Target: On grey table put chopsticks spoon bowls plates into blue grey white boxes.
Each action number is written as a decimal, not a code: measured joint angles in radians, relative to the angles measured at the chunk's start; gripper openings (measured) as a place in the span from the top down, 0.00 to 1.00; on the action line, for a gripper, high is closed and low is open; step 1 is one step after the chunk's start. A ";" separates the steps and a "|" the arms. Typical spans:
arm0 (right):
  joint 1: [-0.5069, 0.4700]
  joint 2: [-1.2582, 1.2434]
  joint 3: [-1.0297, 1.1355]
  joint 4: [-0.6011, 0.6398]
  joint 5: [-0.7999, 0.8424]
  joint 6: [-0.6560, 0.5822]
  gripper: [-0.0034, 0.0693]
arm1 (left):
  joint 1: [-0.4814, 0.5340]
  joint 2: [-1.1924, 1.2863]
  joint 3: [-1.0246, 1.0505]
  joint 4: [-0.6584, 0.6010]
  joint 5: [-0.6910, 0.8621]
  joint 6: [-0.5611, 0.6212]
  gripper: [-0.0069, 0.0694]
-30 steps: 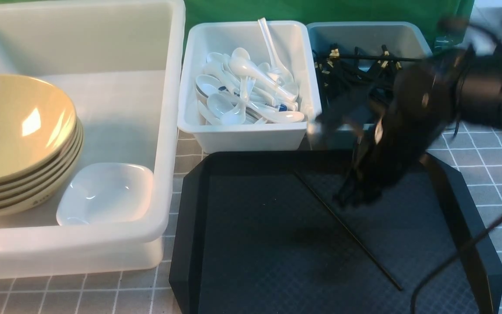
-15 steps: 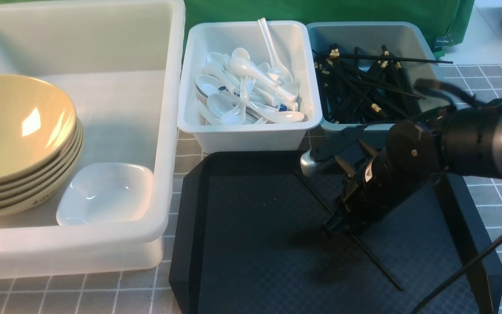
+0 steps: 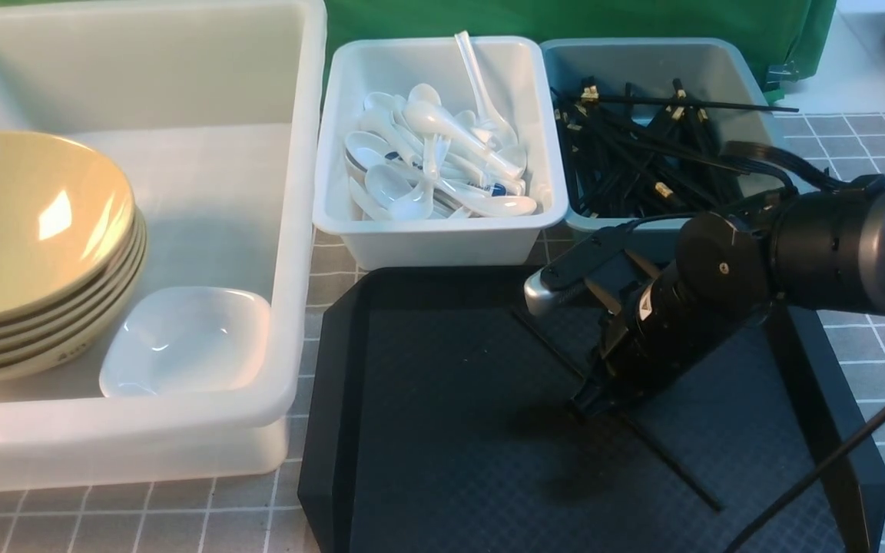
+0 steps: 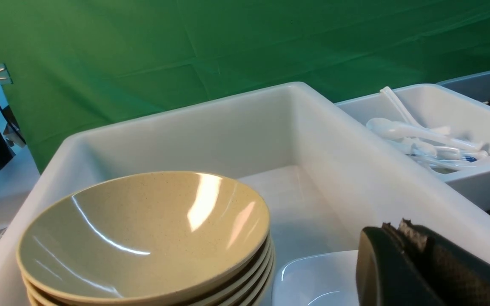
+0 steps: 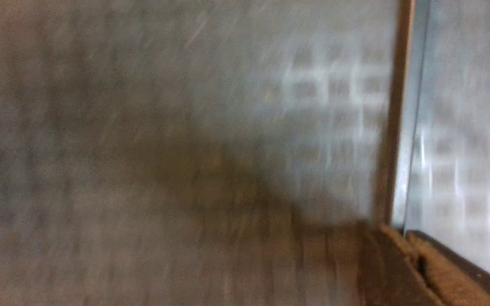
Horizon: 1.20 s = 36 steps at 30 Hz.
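Note:
One black chopstick [image 3: 673,465] lies slanted on the black tray [image 3: 450,430]. My right gripper [image 3: 585,403] is down on the tray at the stick's middle. In the blurred right wrist view the gripper [image 5: 402,238] has its jaws together on the chopstick [image 5: 394,106]. My left gripper [image 4: 398,227] is shut and empty, in front of the big white tub [image 4: 185,123]; it is out of the front view. Stacked tan bowls [image 3: 28,215] and a white plate [image 3: 185,338] sit in the tub [image 3: 296,192].
The small white bin [image 3: 442,238] holds several spoons [image 3: 435,153]. The blue-grey bin [image 3: 642,57] holds several chopsticks [image 3: 642,161]. Both stand behind the tray on the grey table [image 3: 873,276]. A black cable [image 3: 834,453] crosses the tray's right side.
My right arm has swung down from in front of the blue-grey bin onto the tray, its tips at the chopstick. The stick's near end has shifted slightly right.

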 joint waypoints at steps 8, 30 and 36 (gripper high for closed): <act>-0.014 -0.273 0.004 -0.021 -0.122 -0.052 0.88 | 0.000 0.000 0.000 0.000 0.000 -0.001 0.92; -0.243 -0.204 -0.303 -0.045 -0.218 0.023 0.71 | 0.000 0.000 0.000 0.000 -0.018 -0.002 0.92; -0.194 -0.643 0.096 -0.045 -0.431 -0.009 0.91 | 0.000 0.000 0.000 0.000 -0.007 -0.002 0.92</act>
